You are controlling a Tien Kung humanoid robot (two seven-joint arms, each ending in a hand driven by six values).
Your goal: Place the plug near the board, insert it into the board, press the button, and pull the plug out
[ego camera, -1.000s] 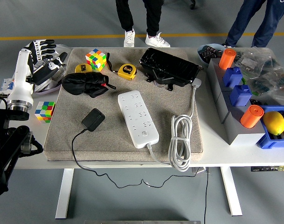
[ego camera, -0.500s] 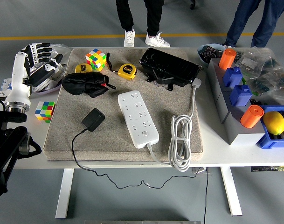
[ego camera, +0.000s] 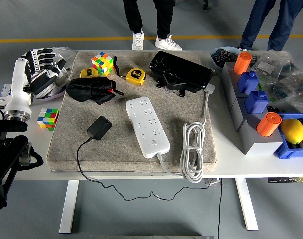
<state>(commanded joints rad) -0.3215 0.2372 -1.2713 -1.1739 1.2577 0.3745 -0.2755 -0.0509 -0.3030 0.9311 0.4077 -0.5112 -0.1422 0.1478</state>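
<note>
A white power strip (ego camera: 147, 125) lies slantwise in the middle of the grey mat (ego camera: 119, 144), its button end toward the near edge. Left of it rests a black plug adapter (ego camera: 99, 127), with its thin black cable running off the table's front. My left hand (ego camera: 43, 67) is raised over the table's far left corner, well away from the plug, fingers relaxed and holding nothing. My right arm does not show.
On the mat's far side lie a black glove (ego camera: 90, 90), a colour cube (ego camera: 102, 63), two yellow tape measures (ego camera: 135, 75) and a black case (ego camera: 181, 72). The strip's white cord (ego camera: 193, 149) is coiled at right. Bins (ego camera: 254, 119) line the right edge. Two people's legs stand beyond the table.
My left hand has drawn back to the left and a little away from the mat. Nothing on the mat has moved.
</note>
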